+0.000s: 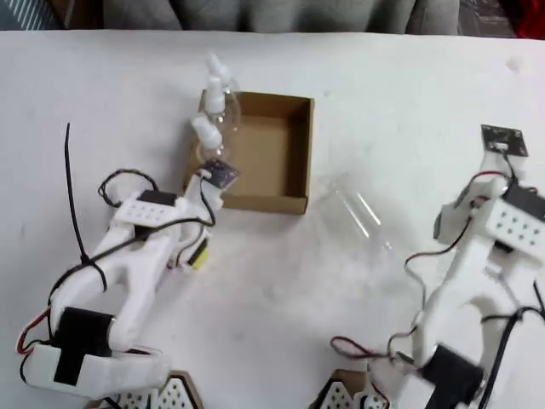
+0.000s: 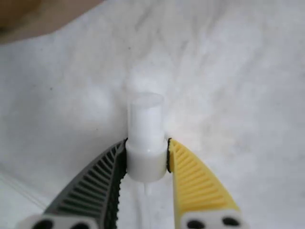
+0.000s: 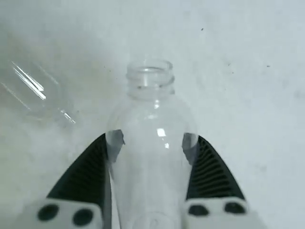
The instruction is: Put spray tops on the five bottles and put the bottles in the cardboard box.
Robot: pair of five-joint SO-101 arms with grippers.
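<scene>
The cardboard box sits open-topped at about 11 o'clock from the table's middle, brown and shallow. Three capped bottles, all clear with white sprayers on, stand at its 9 o'clock wall; I cannot tell whether they are inside it or just outside. A bare bottle lies on its side at the box's 4 o'clock, apart from it. My left gripper pinches a white spray top by its collar. My right gripper clasps an uncapped bottle, clear, its neck open.
</scene>
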